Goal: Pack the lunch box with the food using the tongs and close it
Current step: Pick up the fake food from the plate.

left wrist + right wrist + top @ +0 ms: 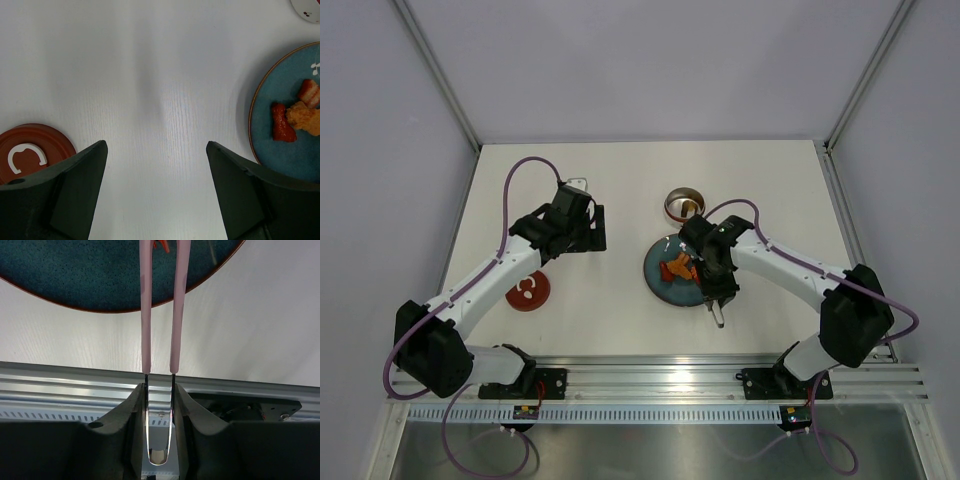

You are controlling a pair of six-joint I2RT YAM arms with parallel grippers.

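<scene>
The tongs (145, 315) sit in the right gripper (160, 390), whose fingers are clamped on the springy bend end. The two slim arms run forward almost parallel with a narrow gap between them. Their tips pass out of the wrist view just where a red scrap of food (162, 245) shows, so I cannot tell whether they pinch it or only straddle it.

Under the front half of the tongs lies the teal plate (75, 280), and the food (680, 268) is bunched on it at the tip end. The pieces look light, soft and probably greasy. A gentle squeeze across the thick middle of a piece should hold it, while a hard one may crush it or squirt it out.

Ahead of the tips, past the plate's far rim, stands the lunch box (683, 205). It is a small, light tin that could skid if nudged.

Well off to the tongs' left, the left gripper (155, 150) hangs wide apart over the table (150, 75), holding nothing. The red lid (30, 150) lies flat just beside it and is best taken by its rim.
</scene>
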